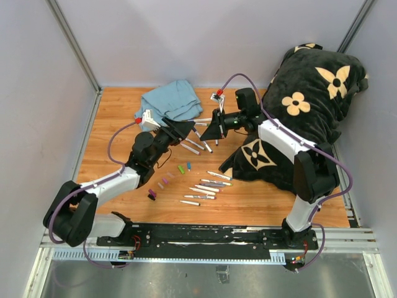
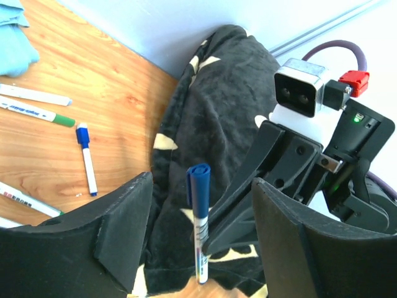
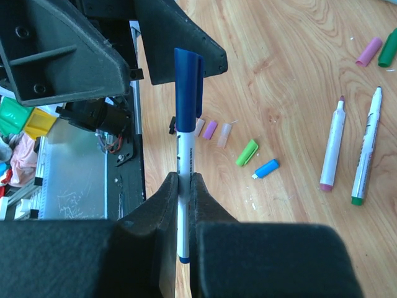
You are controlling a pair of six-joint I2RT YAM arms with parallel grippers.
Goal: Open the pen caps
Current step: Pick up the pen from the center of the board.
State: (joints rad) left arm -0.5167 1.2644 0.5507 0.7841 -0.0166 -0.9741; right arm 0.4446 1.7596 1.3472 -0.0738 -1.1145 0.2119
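While the right claw [image 3: 184,181] pinches a marker [image 3: 185,152] and the left claw [image 2: 201,208] gapes, caps [image 3: 246,153] dot the wooden tabletop [image 3: 298,74].

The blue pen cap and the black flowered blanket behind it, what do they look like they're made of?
Blue pen cap: probably hard plastic, smooth and slightly glossy, with a moulded clip. Black flowered blanket: looks like plush fabric, matte and fuzzy, slumping in soft folds.
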